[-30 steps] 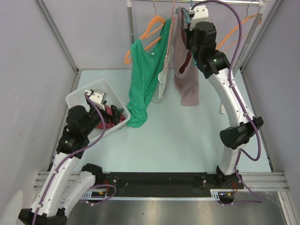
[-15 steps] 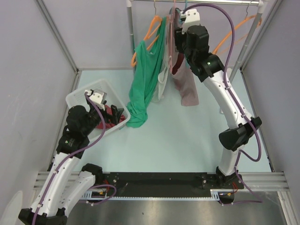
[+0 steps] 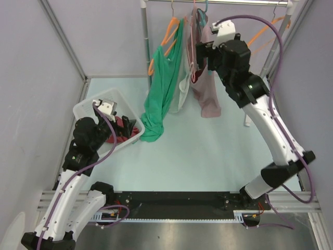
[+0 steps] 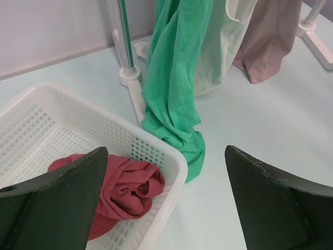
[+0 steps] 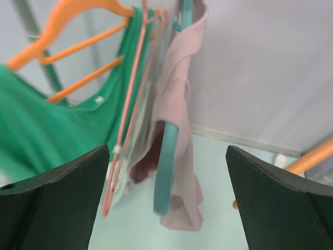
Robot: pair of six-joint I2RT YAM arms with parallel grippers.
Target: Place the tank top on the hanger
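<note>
The pink-mauve tank top [image 3: 209, 98] hangs from the rack, draped over the teal hanger [image 3: 206, 7]. In the right wrist view the hanger's [image 5: 166, 166] sloping arm pokes out of the tank top's [image 5: 179, 99] opening, with the fabric over its upper part. My right gripper [image 3: 202, 54] is up at the rack just in front of them, open, its fingers apart on either side of the hanger [image 5: 167, 151] without touching it. My left gripper [image 4: 165, 150] hovers open over the white basket's [image 4: 171, 161] corner, holding nothing.
A long green tank top [image 3: 161, 88] on an orange hanger [image 3: 167, 35], a thin pink hanger [image 3: 193, 49] and a pale garment [image 3: 183, 89] crowd the rail left of the tank top. A dark red cloth [image 4: 127, 187] lies in the basket [image 3: 86, 108]. Rack posts [image 3: 144, 36] stand at both ends.
My right gripper has opened and let go at the hanger, then drawn back and slightly down. Its elbow has swung right. The left arm has not moved.
</note>
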